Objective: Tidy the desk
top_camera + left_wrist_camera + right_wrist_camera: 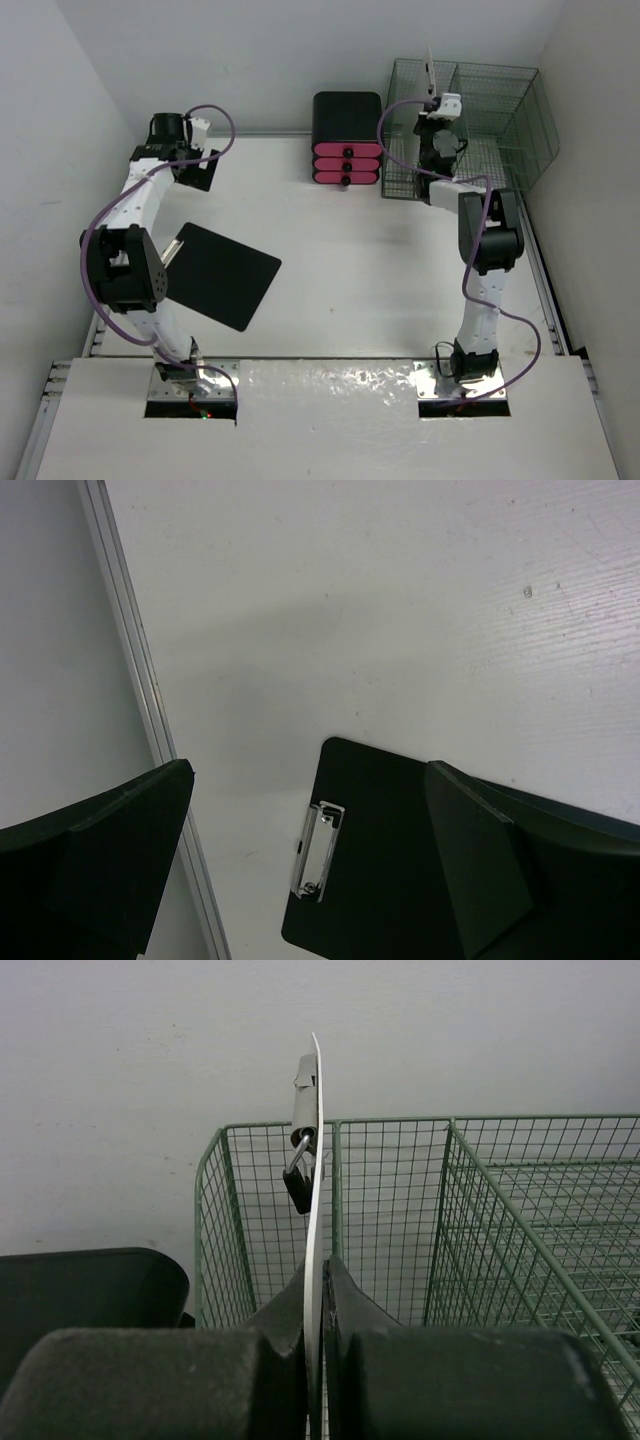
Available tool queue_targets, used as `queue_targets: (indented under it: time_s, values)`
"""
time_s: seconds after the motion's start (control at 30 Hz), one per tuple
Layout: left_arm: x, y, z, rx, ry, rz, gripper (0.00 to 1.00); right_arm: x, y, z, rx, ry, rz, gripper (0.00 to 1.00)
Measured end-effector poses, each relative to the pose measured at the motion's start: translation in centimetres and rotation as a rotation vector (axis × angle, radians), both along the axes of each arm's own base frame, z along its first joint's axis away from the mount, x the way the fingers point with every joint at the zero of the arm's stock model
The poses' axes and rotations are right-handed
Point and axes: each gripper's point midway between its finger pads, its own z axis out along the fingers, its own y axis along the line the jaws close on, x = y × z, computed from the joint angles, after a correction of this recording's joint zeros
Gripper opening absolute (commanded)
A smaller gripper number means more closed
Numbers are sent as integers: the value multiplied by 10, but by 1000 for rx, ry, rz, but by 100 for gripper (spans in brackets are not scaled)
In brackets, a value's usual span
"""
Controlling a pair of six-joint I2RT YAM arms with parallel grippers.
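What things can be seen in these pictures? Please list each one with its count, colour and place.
desk: one, white, under everything.
clipboard: one, black, flat on the left part of the desk.
drawer unit: one, black with pink drawers, far middle.
wire basket: one, green, far right corner.
board: one, thin, white, with a clip, upright at the basket.
arms: two, white and black, near edge.
left gripper: one, black, open above the clipboard.
right gripper: one, black, shut on the board.

Black clipboard (pixel 222 275) laid at nine o'clock, pink drawer unit (pixel 347 140) set at twelve, green wire basket (pixel 505 100) at one, white clipped board (pixel 316 1210) seen upright, edge-on.
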Motion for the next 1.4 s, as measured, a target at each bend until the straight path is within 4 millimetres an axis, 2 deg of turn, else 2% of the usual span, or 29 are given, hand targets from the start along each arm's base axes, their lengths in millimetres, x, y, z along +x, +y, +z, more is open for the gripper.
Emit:
queue_targets:
  time_s: [0.07, 0.1, 0.13, 0.2, 0.23, 0.37, 0.4, 0.53, 0.63, 0.7, 0.77, 0.8, 0.87, 1.03, 1.1, 1.2, 1.4]
  values:
    - [2, 0, -1, -1, 1, 0, 100, 0, 0, -2, -5, 5, 2, 0]
    - [2, 0, -1, -1, 3, 0, 100, -1, 0, -2, -8, 8, 2, 5]
    - [3, 0, -3, -2, 6, 0, 100, -2, 1, -2, -9, 10, 3, 20]
    - [2, 0, -6, -7, 15, 4, 100, -5, 1, -9, -14, 48, 5, 32]
    - [2, 0, -7, -7, 17, 6, 100, -6, 1, -13, -19, 76, 6, 49]
    - [-2, 5, -11, -12, 35, 24, 100, -13, 4, -17, -12, 174, 17, 78]
    - [-5, 9, -13, -21, 45, 36, 100, -15, 6, -13, -6, 190, 22, 81]
    - [-23, 30, -32, -50, 101, 90, 100, -34, 12, 19, 12, 204, 43, 88]
    - [-51, 43, -58, -58, 186, 135, 100, -52, 16, 43, 29, 197, 59, 94]
    - [-71, 47, -76, -50, 260, 154, 99, -65, 17, 50, 40, 208, 69, 95]
    - [-87, 46, -88, -42, 320, 157, 96, -76, 18, 48, 49, 231, 76, 95]
    - [-93, 46, -92, -42, 344, 156, 90, -81, 19, 45, 54, 243, 81, 95]
    - [-97, 46, -97, -41, 370, 156, 83, -90, 21, 34, 60, 279, 99, 95]
    - [-102, 50, -116, -54, 424, 163, 74, -111, 30, 2, 73, 364, 158, 95]
    - [-106, 53, -120, -65, 441, 166, 70, -117, 33, -5, 75, 382, 180, 95]
    - [-109, 56, -125, -83, 454, 166, 64, -123, 38, -1, 78, 381, 209, 95]
    - [-117, 62, -146, -103, 513, 163, 52, -134, 41, 25, 82, 327, 241, 94]
